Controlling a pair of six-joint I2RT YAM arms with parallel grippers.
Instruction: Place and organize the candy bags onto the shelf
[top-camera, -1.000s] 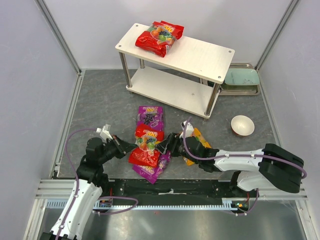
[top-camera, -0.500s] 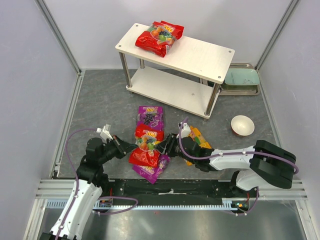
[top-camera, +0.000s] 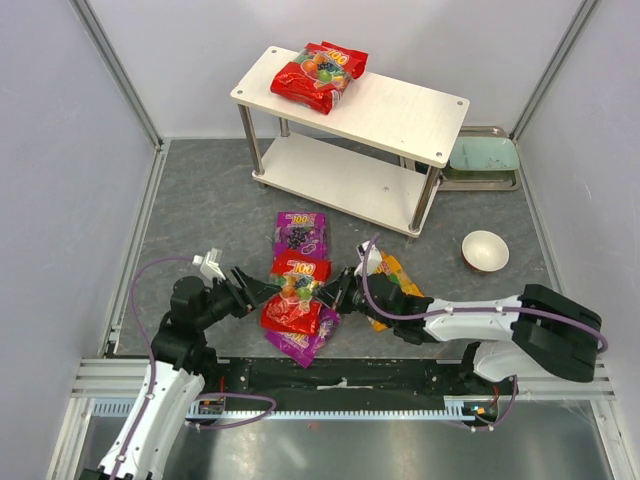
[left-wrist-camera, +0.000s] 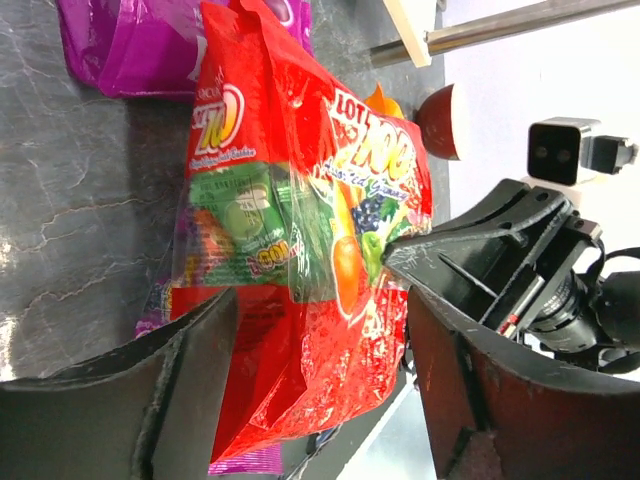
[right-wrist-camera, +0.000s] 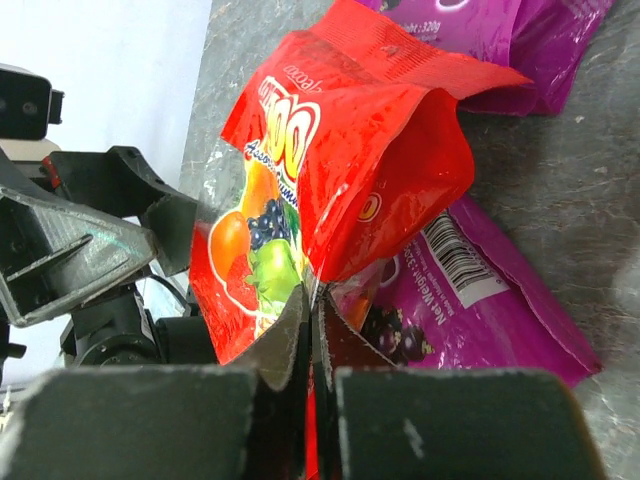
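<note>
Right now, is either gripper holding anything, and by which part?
The right gripper pinches the red bag by one edge. The left gripper is open, straddling the same bag without clamping it.

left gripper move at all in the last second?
Yes. In the top view the left gripper has opened its fingers but stayed in place at the near red bag, judged against the unmoved shelf.

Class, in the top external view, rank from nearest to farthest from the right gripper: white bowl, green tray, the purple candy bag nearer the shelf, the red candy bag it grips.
1. Red candy bag, pinched in the right gripper.
2. Purple candy bag, just beyond, toward the shelf.
3. White bowl, out to the right.
4. Green tray, far right corner.
</note>
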